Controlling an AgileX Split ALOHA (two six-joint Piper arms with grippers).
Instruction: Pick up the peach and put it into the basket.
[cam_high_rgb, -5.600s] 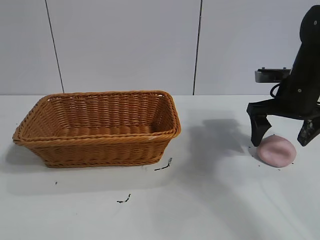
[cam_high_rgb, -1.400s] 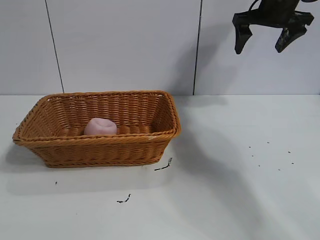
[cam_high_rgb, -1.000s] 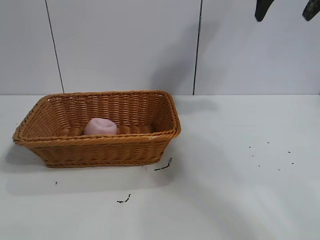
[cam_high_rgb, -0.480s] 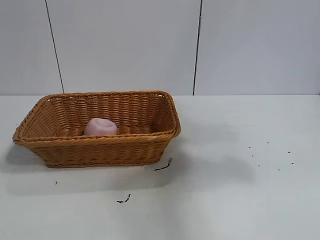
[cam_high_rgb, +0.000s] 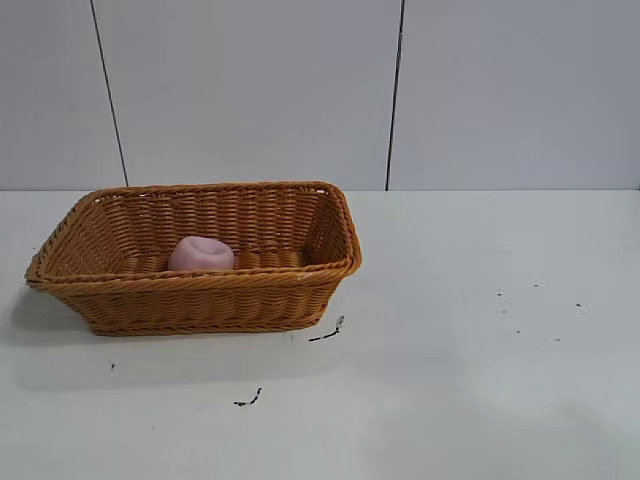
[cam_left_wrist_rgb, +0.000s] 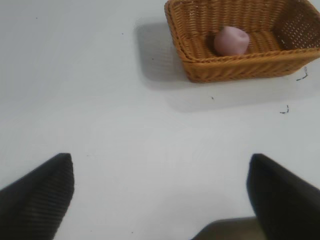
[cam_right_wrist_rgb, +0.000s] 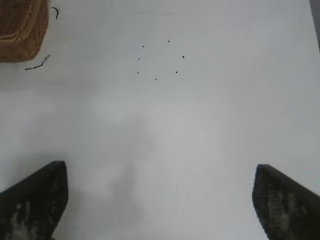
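Note:
The pale pink peach (cam_high_rgb: 201, 254) lies inside the orange-brown wicker basket (cam_high_rgb: 200, 290) at the table's left, near its front wall. It also shows in the left wrist view (cam_left_wrist_rgb: 231, 40), inside the basket (cam_left_wrist_rgb: 235, 70). Neither arm shows in the exterior view. My left gripper (cam_left_wrist_rgb: 160, 195) is open and empty, high above bare table, well away from the basket. My right gripper (cam_right_wrist_rgb: 160, 200) is open and empty, high above bare table at the right; a corner of the basket (cam_right_wrist_rgb: 22, 35) shows far off.
Small dark specks (cam_high_rgb: 540, 310) dot the table at the right, also in the right wrist view (cam_right_wrist_rgb: 160, 60). Two dark scraps (cam_high_rgb: 327, 330) lie in front of the basket. A grey panelled wall (cam_high_rgb: 300, 90) stands behind the table.
The peach went from the table at the right into the basket. My right gripper, open and empty, rose out of the top of the exterior view; its shadow on the table faded.

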